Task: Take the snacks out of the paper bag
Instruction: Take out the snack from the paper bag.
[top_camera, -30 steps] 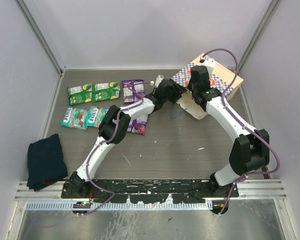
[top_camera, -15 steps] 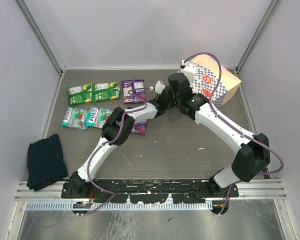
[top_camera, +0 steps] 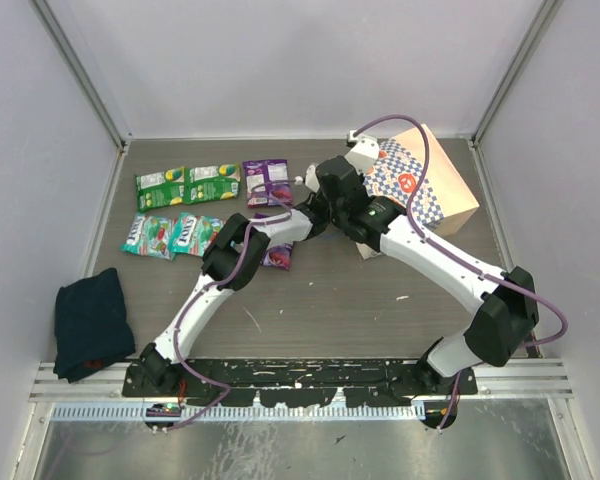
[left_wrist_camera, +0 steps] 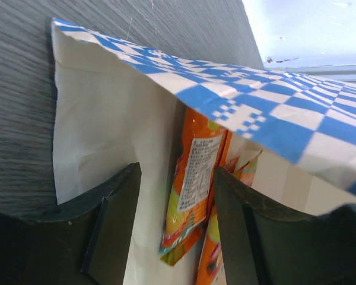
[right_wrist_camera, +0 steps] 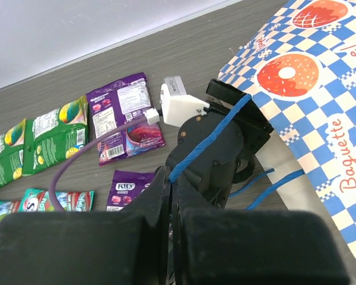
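Your remaining snacks are the orange packets (left_wrist_camera: 193,178), standing on edge inside the paper bag (top_camera: 435,190), which lies tilted at about 2 o'clock on the table (top_camera: 330,300). The green packets (top_camera: 160,187), teal packets (top_camera: 148,235) and purple packets (top_camera: 267,181) are laid out at 10 to 11 o'clock. Your left gripper (left_wrist_camera: 175,219) is about half open at the bag's mouth, gripping nothing, with the nearest orange packet lined up in the gap. Your right gripper (right_wrist_camera: 171,189) is pinched closed on a blue cord handle (right_wrist_camera: 209,138). Expect the packets to be light, floppy and slick, so pinch squarely across the flat faces near the sealed end, or one may slide out. The bag is thin paper and will likely crumple or drag. You can read "Baguette" on the bag and "FOX'S" on a purple packet; the orange packet's fine print is too small.
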Robot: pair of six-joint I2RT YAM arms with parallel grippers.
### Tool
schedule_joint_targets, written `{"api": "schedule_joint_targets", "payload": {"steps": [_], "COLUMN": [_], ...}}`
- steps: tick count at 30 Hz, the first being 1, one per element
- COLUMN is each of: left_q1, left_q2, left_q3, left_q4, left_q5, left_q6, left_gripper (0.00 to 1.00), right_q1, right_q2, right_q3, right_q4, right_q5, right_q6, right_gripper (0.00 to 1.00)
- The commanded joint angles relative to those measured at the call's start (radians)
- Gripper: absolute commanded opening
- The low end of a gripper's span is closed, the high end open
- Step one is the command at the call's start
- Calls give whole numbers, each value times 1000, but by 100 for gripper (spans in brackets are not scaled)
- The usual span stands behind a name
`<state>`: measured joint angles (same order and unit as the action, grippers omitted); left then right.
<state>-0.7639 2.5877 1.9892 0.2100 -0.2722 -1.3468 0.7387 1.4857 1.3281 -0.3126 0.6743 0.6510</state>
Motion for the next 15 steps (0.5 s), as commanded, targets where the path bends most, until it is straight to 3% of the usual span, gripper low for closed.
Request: {"api": "schedule_joint_targets", "payload": {"steps": [1, 8, 12, 15], "left_q1": [0, -18, -49, -82], "left_q2": [-69, -115, -110, -109], "left_q3": [-107, -94, -3, 8], "left_q4": [130, 76, -111, -163], "left_q5": [11, 101, 77, 16], "left_q6": [15, 90, 194, 261], "left_gripper": [55, 55, 53, 53], "right_q1": [15, 15, 16, 15], "right_q2": [-41, -50, -68, -87], "right_q3": [48, 50, 39, 26], "right_q4": [64, 64, 64, 75], "right_q5": [73, 70, 66, 57], "right_q6": [26, 10, 7, 7], "right_gripper": [0, 0, 0, 0]}}
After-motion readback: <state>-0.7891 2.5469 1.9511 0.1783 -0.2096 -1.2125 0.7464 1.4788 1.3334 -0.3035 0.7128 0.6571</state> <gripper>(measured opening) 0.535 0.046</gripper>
